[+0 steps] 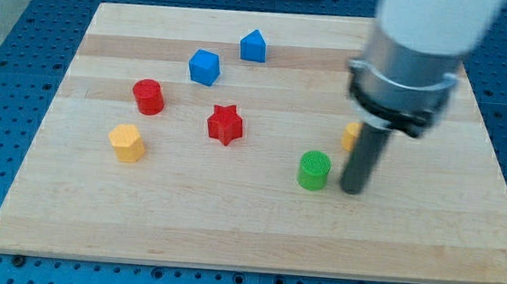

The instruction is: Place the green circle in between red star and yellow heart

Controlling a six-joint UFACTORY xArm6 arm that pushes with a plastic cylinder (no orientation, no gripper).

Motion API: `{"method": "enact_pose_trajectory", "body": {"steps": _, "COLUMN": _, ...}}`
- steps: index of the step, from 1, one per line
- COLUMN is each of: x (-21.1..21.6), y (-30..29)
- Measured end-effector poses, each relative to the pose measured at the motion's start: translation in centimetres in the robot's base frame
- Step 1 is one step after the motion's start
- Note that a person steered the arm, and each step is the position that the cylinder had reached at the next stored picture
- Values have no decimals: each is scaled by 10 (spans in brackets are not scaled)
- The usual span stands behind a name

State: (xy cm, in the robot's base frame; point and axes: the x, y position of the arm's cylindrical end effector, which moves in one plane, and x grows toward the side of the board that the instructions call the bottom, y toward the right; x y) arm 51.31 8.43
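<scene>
The green circle (314,169) sits right of the board's middle. My tip (352,190) rests on the board just to its right, a small gap apart. The red star (225,124) lies up and to the left of the green circle. A yellow block (351,135) shows only as a sliver behind the rod, its shape hidden. Another yellow block (127,142), shape unclear, lies at the view's left.
A red cylinder (148,97) stands left of the red star. Two blue blocks (204,67) (254,46) lie near the view's top. The wooden board (255,242) sits on a blue perforated table.
</scene>
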Motion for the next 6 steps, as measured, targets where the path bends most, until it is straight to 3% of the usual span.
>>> {"method": "enact_pose_trajectory", "body": {"steps": 1, "x": -24, "y": -56}}
{"method": "enact_pose_trajectory", "body": {"steps": 3, "x": 44, "y": -82}}
{"method": "enact_pose_trajectory", "body": {"steps": 4, "x": 10, "y": -114}}
{"method": "enact_pose_trajectory", "body": {"steps": 5, "x": -52, "y": -99}}
{"method": "enact_pose_trajectory", "body": {"steps": 6, "x": -59, "y": -82}}
